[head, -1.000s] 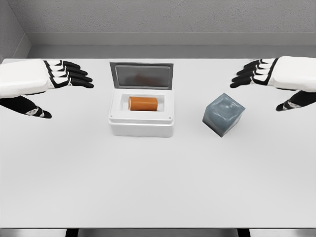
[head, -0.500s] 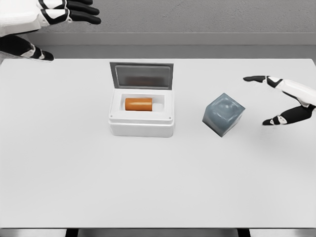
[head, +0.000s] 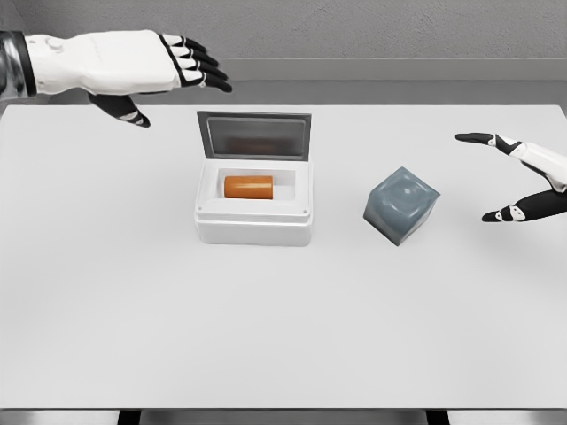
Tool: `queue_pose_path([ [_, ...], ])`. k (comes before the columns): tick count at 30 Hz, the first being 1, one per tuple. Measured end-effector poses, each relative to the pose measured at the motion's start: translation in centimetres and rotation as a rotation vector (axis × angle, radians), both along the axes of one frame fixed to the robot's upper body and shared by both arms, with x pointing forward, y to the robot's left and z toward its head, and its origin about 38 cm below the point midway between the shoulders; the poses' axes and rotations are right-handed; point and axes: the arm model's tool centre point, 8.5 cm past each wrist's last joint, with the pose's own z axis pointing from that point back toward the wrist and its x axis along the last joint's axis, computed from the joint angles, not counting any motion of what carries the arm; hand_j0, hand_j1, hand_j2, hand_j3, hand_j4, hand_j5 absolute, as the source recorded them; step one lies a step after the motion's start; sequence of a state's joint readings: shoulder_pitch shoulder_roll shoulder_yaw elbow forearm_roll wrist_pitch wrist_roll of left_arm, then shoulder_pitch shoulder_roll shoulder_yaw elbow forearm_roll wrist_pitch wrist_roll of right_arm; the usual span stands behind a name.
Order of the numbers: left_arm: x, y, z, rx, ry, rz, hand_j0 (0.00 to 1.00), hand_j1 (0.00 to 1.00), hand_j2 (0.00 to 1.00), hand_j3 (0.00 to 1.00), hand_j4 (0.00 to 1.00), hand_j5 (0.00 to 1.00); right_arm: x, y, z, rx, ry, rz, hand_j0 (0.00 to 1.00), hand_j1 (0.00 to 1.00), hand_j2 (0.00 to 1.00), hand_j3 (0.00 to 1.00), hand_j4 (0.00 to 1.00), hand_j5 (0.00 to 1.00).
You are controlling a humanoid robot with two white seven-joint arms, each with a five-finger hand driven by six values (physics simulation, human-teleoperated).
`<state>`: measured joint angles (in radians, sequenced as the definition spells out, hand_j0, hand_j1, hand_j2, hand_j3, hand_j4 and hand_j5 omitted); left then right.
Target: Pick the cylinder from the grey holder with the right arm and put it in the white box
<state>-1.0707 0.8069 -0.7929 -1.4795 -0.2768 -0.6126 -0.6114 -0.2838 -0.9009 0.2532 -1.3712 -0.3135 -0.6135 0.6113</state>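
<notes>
An orange cylinder (head: 248, 187) lies on its side inside the white box (head: 253, 223), whose grey-lined lid (head: 253, 136) stands open at the back. The grey holder (head: 401, 204), a tilted cube, sits right of the box with nothing in it. My right hand (head: 509, 177) shows at the right edge, right of the holder, fingers spread and holding nothing. My left hand (head: 182, 75) reaches in from the upper left, above and left of the box lid, fingers extended and empty.
The white table (head: 283, 328) carries only the box and the holder. A grey wall (head: 354, 35) runs behind the table's far edge.
My left arm has swung right toward the box lid and lower into view. My right hand has drifted slightly right and down. The cylinder settled toward the box's left side.
</notes>
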Motion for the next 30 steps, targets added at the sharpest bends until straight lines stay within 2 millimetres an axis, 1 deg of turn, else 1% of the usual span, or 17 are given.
queue_pose_path([
  [2,1.0,0.0,-0.7,0.022,0.003,0.026,1.0,1.0,1.0,1.0,1.0,1.0,0.0,0.0,0.0,0.0,0.0,0.0,1.0,1.0,1.0,1.0,1.0,1.0],
  [4,1.8,-0.5,0.4,0.049,-0.026,0.031,1.0,1.0,1.0,1.0,1.0,1.0,0.0,0.0,0.1,0.001,-0.002,0.0,1.0,1.0,1.0,1.0,1.0,1.0],
  [10,3.1,-1.1,-1.7,0.115,0.0,0.052,1.0,1.0,1.0,1.0,1.0,1.0,0.0,0.0,0.1,0.001,-0.002,0.0,1.0,1.0,1.0,1.0,1.0,1.0],
  [12,3.5,-1.1,-2.2,0.143,-0.005,0.063,1.0,1.0,1.0,1.0,1.0,1.0,0.0,0.0,0.0,0.001,-0.001,-0.001,1.0,1.0,1.0,1.0,1.0,1.0],
  [18,4.5,-1.3,-2.5,0.22,-0.03,0.088,1.0,1.0,1.0,1.0,1.0,1.0,0.0,0.0,0.0,0.001,-0.001,0.0,1.0,1.0,1.0,1.0,1.0,1.0],
  [20,4.8,-1.3,-2.5,0.237,-0.037,0.095,1.0,1.0,1.0,1.0,1.0,1.0,0.0,0.0,0.0,0.002,-0.001,0.001,1.0,1.0,1.0,1.0,1.0,1.0],
  [22,5.1,-1.5,-2.0,0.251,-0.054,0.102,1.0,1.0,1.0,1.0,1.0,1.0,0.0,0.1,0.0,0.003,-0.001,0.001,1.0,1.0,1.0,1.0,1.0,1.0],
  [25,5.4,-1.4,-2.3,0.267,-0.054,0.111,1.0,1.0,1.0,1.0,1.0,1.0,0.0,0.1,0.0,0.003,-0.001,0.001,1.0,1.0,1.0,1.0,1.0,1.0],
  [30,6.0,-2.2,-3.2,0.301,-0.052,0.113,1.0,1.0,1.0,1.0,1.0,1.0,0.0,0.1,0.0,0.004,-0.001,0.001,1.0,1.0,1.0,1.0,1.0,1.0],
])
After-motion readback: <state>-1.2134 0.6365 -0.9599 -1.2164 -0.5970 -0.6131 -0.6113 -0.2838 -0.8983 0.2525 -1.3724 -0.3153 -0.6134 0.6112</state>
